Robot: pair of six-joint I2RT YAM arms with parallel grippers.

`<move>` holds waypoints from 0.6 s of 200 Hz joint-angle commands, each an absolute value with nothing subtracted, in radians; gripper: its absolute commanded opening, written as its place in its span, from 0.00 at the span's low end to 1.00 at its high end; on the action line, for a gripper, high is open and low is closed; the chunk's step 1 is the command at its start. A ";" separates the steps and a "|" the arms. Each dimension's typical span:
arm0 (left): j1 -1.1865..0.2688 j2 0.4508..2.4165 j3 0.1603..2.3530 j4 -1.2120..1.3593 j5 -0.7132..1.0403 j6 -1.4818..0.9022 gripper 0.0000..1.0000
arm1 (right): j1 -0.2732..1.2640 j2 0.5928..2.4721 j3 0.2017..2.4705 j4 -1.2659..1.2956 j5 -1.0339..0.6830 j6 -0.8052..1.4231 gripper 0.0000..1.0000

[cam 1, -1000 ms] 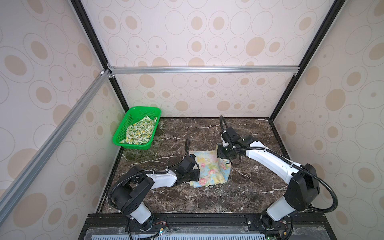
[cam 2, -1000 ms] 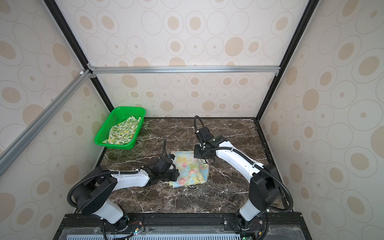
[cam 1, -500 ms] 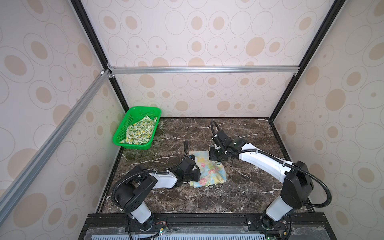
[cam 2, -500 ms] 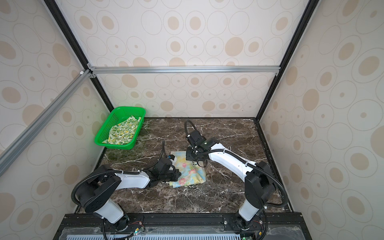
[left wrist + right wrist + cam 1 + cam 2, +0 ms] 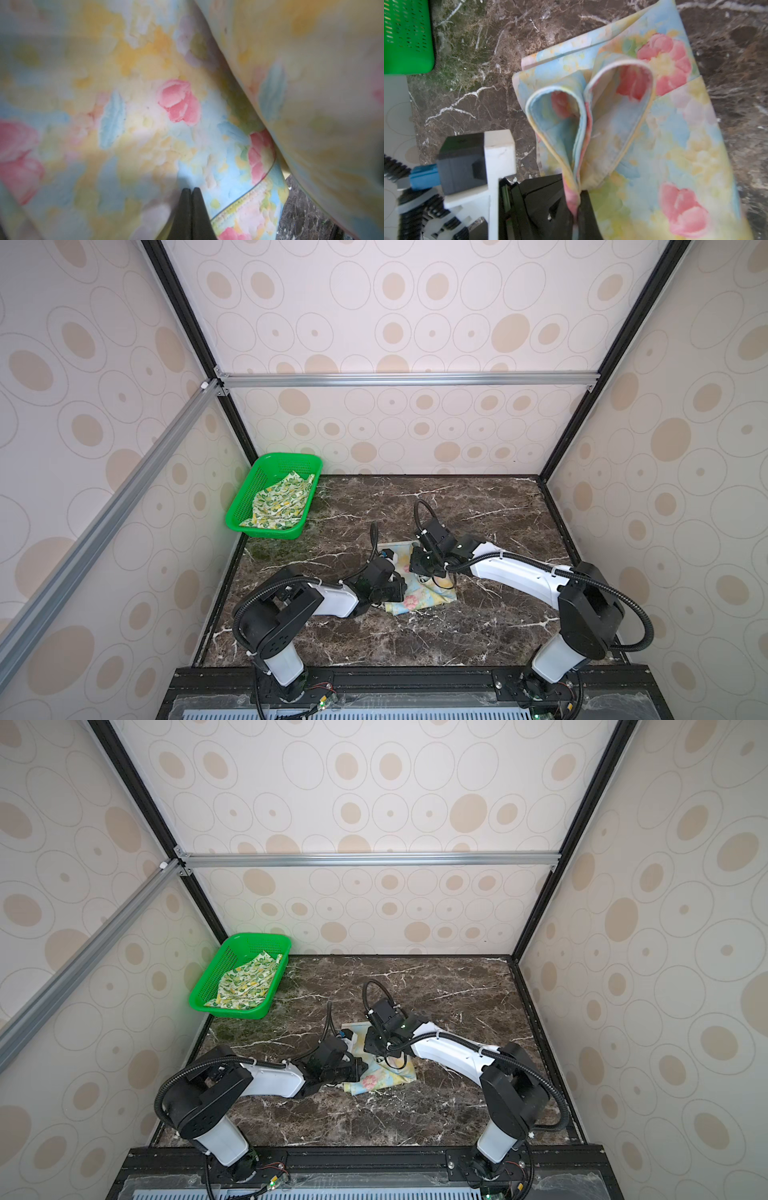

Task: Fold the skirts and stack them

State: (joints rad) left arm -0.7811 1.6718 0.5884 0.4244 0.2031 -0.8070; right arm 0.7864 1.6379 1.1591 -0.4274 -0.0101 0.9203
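Located the floral skirt [image 5: 424, 595] on the dark marble counter [image 5: 478, 506], near its middle, lying between both arms in both top views. Found the right gripper [image 5: 578, 193] with jaws pinching a lifted part of that skirt, seen from the right wrist as two hemmed loops of cloth standing above the flat layers. Found the left gripper [image 5: 191, 190] low at the skirt's left edge, jaws pressed together with tips against the floral cloth; cannot tell whether any fabric sits between them. Located the lemon skirt [image 5: 282, 502] crumpled inside the green basket [image 5: 245, 506] at the counter's far left corner, well apart from both grippers.
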 commanded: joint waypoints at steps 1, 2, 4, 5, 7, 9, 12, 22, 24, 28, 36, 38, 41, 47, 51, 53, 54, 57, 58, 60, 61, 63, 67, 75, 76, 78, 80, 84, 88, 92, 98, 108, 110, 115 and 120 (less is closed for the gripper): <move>-0.793 1.637 0.620 0.313 0.166 -0.801 0.00 | 0.798 1.623 1.154 -0.371 0.016 0.956 0.00; -0.792 1.634 0.621 0.311 0.164 -0.800 0.00 | 0.798 1.624 1.154 -0.371 0.018 0.956 0.00; -0.792 1.627 0.624 0.301 0.161 -0.798 0.00 | 0.797 1.624 1.154 -0.372 0.018 0.955 0.00; -0.792 1.623 0.625 0.296 0.160 -0.797 0.00 | 0.797 1.624 1.155 -0.372 0.019 0.955 0.00; -0.792 1.618 0.628 0.289 0.155 -0.794 0.00 | 0.797 1.624 1.154 -0.372 0.021 0.954 0.00; -0.792 1.610 0.631 0.273 0.150 -0.792 0.00 | 0.796 1.626 1.154 -0.373 0.021 0.953 0.00; -0.792 1.599 0.634 0.243 0.145 -0.788 0.00 | 0.797 1.627 1.154 -0.372 0.021 0.953 0.00; -0.792 1.561 0.648 0.185 0.120 -0.774 0.00 | 0.798 1.630 1.155 -0.370 0.024 0.950 0.00; -0.791 1.552 0.650 0.172 0.115 -0.770 0.00 | 0.798 1.632 1.155 -0.370 0.024 0.950 0.00; -0.791 1.537 0.653 0.144 0.103 -0.765 0.00 | 0.798 1.632 1.155 -0.368 0.026 0.948 0.00; -0.791 1.507 0.660 0.100 0.077 -0.749 0.00 | 0.797 1.637 1.154 -0.365 0.026 0.946 0.00; -0.790 1.500 0.662 0.091 0.072 -0.745 0.00 | 0.797 1.638 1.156 -0.364 0.024 0.945 0.00; -0.790 1.490 0.663 0.076 0.063 -0.740 0.00 | 0.796 1.640 1.157 -0.365 0.025 0.946 0.00; -0.790 1.471 0.665 0.047 0.047 -0.730 0.00 | 0.796 1.644 1.160 -0.366 0.025 0.946 0.00; -0.790 1.459 0.664 0.032 0.037 -0.724 0.00 | 0.797 1.647 1.162 -0.368 0.027 0.945 0.00; -0.790 1.455 0.664 0.025 0.033 -0.722 0.00 | 0.797 1.647 1.163 -0.368 0.027 0.945 0.00; -0.790 1.451 0.664 0.023 0.031 -0.721 0.00 | 0.796 1.648 1.163 -0.367 0.027 0.944 0.00; -0.788 1.445 0.661 0.015 0.025 -0.717 0.00 | 0.796 1.649 1.164 -0.367 0.028 0.943 0.00; -0.788 1.442 0.661 0.014 0.023 -0.717 0.00 | 0.797 1.650 1.164 -0.366 0.028 0.943 0.00; -0.788 1.438 0.658 0.009 0.021 -0.717 0.00 | 0.797 1.650 1.163 -0.366 0.028 0.943 0.00; -0.787 1.436 0.657 0.007 0.021 -0.716 0.00 | 0.797 1.652 1.164 -0.365 0.028 0.943 0.00; -0.787 1.432 0.656 0.004 0.019 -0.714 0.00 | 0.796 1.652 1.163 -0.364 0.029 0.942 0.00; -0.785 1.425 0.651 0.003 0.017 -0.712 0.00 | 0.797 1.653 1.163 -0.366 0.029 0.942 0.00; -0.784 1.418 0.636 0.008 0.021 -0.711 0.00 | 0.797 1.656 1.166 -0.365 0.031 0.942 0.00; -0.784 1.417 0.633 0.009 0.022 -0.711 0.00 | 0.797 1.656 1.166 -0.365 0.032 0.941 0.00; -0.784 1.414 0.630 0.011 0.024 -0.711 0.00 | 0.797 1.657 1.167 -0.365 0.031 0.941 0.00; -0.783 1.413 0.626 0.012 0.026 -0.712 0.00 | 0.797 1.658 1.166 -0.364 0.032 0.942 0.00; -0.783 1.413 0.620 0.015 0.027 -0.712 0.00 | 0.797 1.659 1.167 -0.365 0.032 0.941 0.00; -0.783 1.413 0.614 0.018 0.029 -0.716 0.00 | 0.797 1.660 1.169 -0.365 0.032 0.939 0.00; -0.782 1.413 0.605 0.025 0.032 -0.718 0.00 | 0.797 1.662 1.171 -0.367 0.032 0.940 0.00; -0.781 1.415 0.594 0.040 0.040 -0.720 0.00 | 0.797 1.662 1.172 -0.369 0.033 0.937 0.00; -0.782 1.417 0.577 0.061 0.044 -0.730 0.00 | 0.797 1.664 1.177 -0.373 0.033 0.935 0.00; -0.782 1.417 0.573 0.065 0.044 -0.731 0.00 | 0.797 1.664 1.178 -0.375 0.034 0.935 0.00; -0.782 1.419 0.567 0.079 0.049 -0.734 0.00 | 0.796 1.665 1.181 -0.378 0.036 0.934 0.00; -0.781 1.423 0.562 0.088 0.052 -0.736 0.00 | 0.797 1.665 1.184 -0.383 0.037 0.931 0.00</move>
